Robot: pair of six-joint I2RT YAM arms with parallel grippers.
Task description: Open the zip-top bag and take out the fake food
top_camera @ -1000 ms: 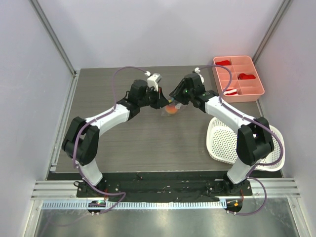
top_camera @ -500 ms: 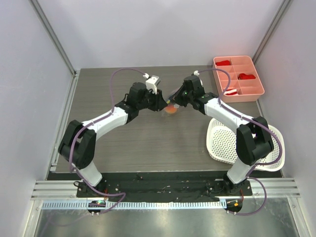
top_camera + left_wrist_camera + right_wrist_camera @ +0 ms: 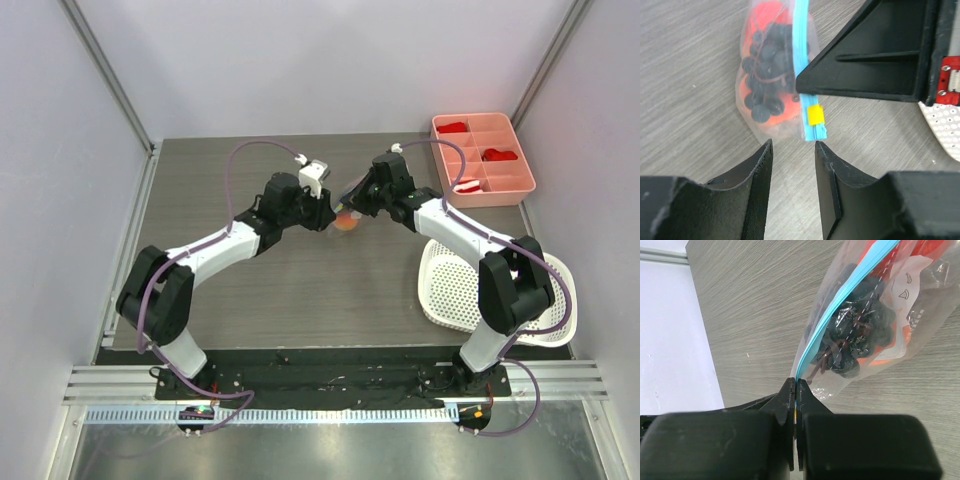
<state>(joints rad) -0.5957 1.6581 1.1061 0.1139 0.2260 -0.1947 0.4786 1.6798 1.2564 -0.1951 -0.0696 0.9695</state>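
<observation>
The clear zip-top bag (image 3: 345,223) lies in the middle of the table between both grippers. In the left wrist view the bag (image 3: 752,125) shows a black berry cluster (image 3: 765,70) over orange-red pieces (image 3: 765,12), with the teal zip strip (image 3: 801,55) and a yellow slider (image 3: 814,115) at its near end. My left gripper (image 3: 792,145) is open and empty, just short of the slider end. My right gripper (image 3: 795,385) is shut on the zip strip (image 3: 840,315) and holds that edge of the bag up. The berry cluster (image 3: 855,347) and an orange piece (image 3: 890,360) show through the plastic.
A pink divided tray (image 3: 483,190) with red and white bits stands at the back right. A white perforated basket (image 3: 470,290) lies at the right by the right arm's base, and its rim shows in the left wrist view (image 3: 945,130).
My left gripper has let go of the bag's slider end and backed off a little. My right gripper has shifted slightly away, now shut on the zip strip.
</observation>
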